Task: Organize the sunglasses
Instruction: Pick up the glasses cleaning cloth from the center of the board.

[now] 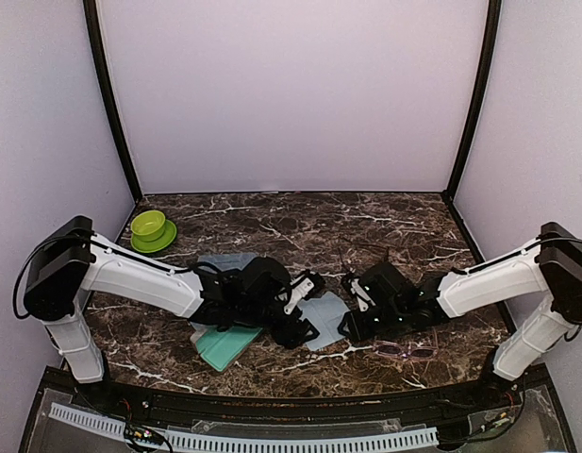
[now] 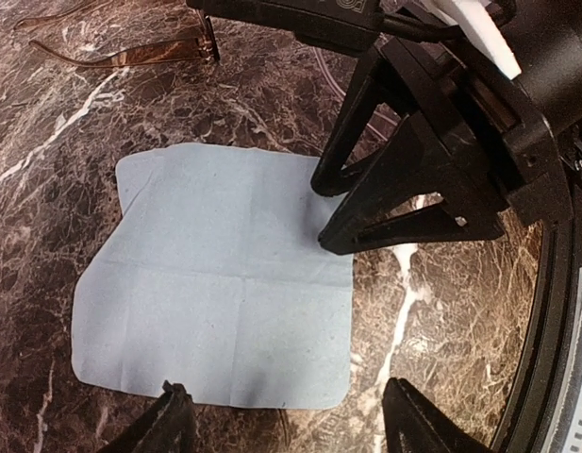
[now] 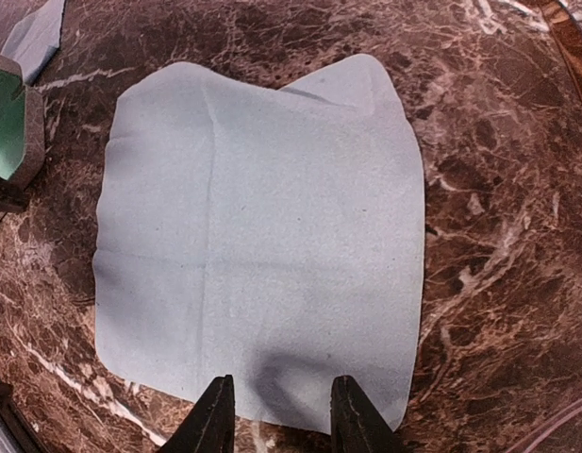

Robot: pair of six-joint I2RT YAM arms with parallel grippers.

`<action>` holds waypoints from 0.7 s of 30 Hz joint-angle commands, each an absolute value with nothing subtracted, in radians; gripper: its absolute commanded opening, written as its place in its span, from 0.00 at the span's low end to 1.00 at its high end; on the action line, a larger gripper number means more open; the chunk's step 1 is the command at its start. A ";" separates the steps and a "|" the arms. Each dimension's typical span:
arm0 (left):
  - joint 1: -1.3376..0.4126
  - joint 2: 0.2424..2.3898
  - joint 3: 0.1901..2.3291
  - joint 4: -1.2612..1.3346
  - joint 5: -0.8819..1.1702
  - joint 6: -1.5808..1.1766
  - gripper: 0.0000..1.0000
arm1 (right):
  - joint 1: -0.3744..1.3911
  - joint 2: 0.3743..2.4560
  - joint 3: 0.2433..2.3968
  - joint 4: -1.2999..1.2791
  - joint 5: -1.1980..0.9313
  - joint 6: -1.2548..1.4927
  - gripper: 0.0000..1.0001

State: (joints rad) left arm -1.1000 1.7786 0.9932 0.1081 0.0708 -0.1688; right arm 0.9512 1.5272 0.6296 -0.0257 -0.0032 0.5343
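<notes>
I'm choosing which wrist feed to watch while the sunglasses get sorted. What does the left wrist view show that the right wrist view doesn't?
Only the left wrist clearly shows the right pincer, jaws apart, and the thin-framed sunglasses lying further off. Only the right wrist shows a green-lined case at its left edge and a corner of another cloth. Both show the same light blue cloth lying flat on the marble table.

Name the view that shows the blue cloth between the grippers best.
Right wrist: the cloth fills the frame, nearly its whole outline visible. Left wrist shows it smaller, the right gripper over one edge. Top external shows it tiny and partly hidden.
</notes>
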 commanded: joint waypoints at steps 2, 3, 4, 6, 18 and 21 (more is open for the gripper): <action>-1.105 1.795 0.965 0.181 0.165 -0.156 0.71 | 0.974 1.562 0.643 -0.077 -0.024 0.560 0.36; -1.107 1.796 0.961 0.191 0.176 -0.154 0.71 | 0.976 1.564 0.644 -0.080 -0.028 0.561 0.36; -1.107 1.796 0.956 0.203 0.188 -0.151 0.71 | 0.980 1.566 0.645 -0.084 -0.032 0.563 0.36; -1.109 1.798 0.950 0.218 0.214 -0.143 0.71 | 0.989 1.567 0.651 -0.095 -0.036 0.566 0.36; -1.121 1.799 0.909 0.218 0.310 -0.093 0.64 | 1.039 1.499 0.617 -0.106 -0.052 0.639 0.36; -1.121 1.804 0.895 0.210 0.335 -0.090 0.62 | 1.048 1.487 0.604 -0.102 -0.052 0.658 0.36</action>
